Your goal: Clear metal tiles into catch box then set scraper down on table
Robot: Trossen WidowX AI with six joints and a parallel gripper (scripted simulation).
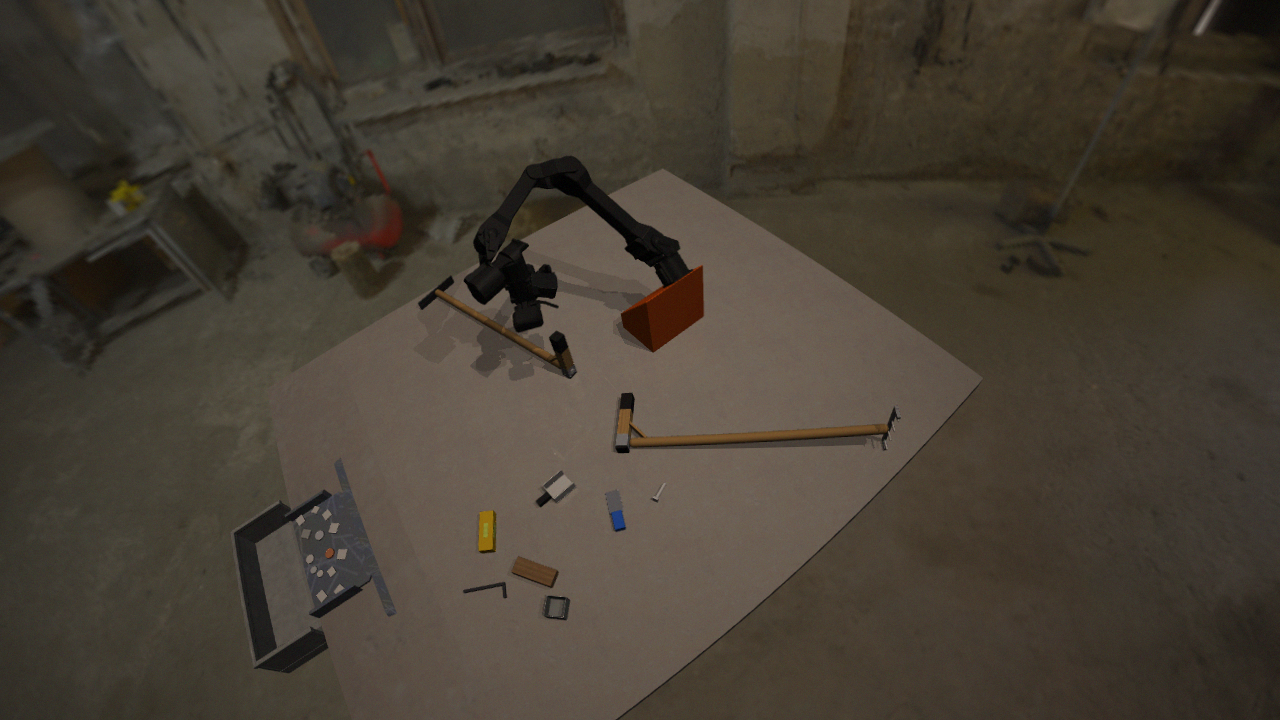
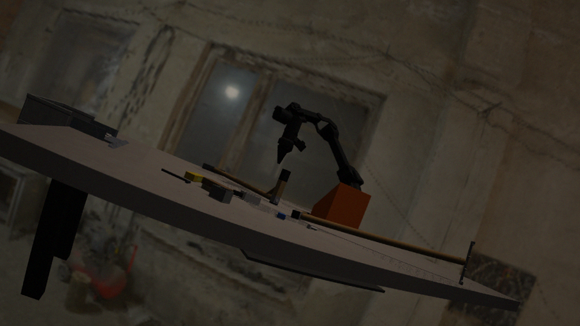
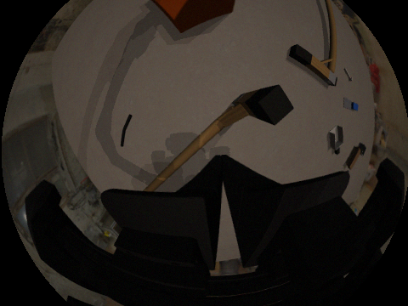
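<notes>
The long scraper (image 1: 487,321) (image 2: 247,184) (image 3: 183,157) lies on the table, its dark blade towards the back left edge and its black-topped grip standing upright at the near end. My gripper (image 2: 280,161) (image 3: 220,160) is shut and empty, pointing down above the scraper, near its grip end. Several pale tiles (image 1: 332,528) and an orange disc (image 1: 329,553) lie on the steel bench plate (image 1: 356,530) at the left. The catch box (image 1: 247,592) (image 2: 45,113) adjoins the plate's far side; no tiles show on its visible floor.
A long-handled rake (image 1: 760,437) (image 3: 332,34) lies right of centre. A yellow block (image 1: 486,531), wooden block (image 1: 534,571), hex key (image 1: 484,588), small grey frame (image 1: 555,617), white-topped tool (image 1: 558,486), blue-ended piece (image 1: 617,520) and screw (image 1: 659,491) lie towards the front.
</notes>
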